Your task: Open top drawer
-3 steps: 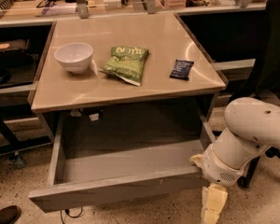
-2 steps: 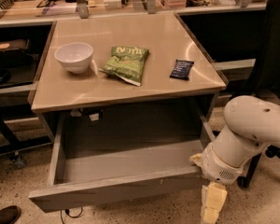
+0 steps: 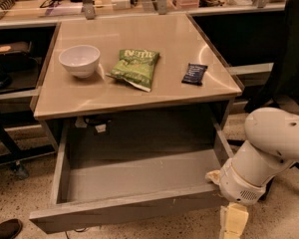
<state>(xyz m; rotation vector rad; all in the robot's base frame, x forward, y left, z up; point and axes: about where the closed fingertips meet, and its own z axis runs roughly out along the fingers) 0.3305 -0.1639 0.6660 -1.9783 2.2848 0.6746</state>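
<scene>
Wide grey handleless top drawer [image 3: 124, 210] stands pulled far out under the tan tabletop [image 3: 139, 91]. The cream gripper [image 3: 232, 222] hangs by its right front corner, fully open. Rigid, probably light; best taken at the front panel's upper lip.

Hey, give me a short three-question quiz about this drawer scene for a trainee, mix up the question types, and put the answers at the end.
1. True or false: the top drawer is shut.
2. What lies on the tabletop between the white bowl and the dark packet? A: green chip bag; B: soda can; C: sponge.
3. Fill in: the gripper hangs pointing down by the drawer's ___ front corner, as the picture shows it.
Key: 1 false, it stands pulled out; 2 A; 3 right.
</scene>
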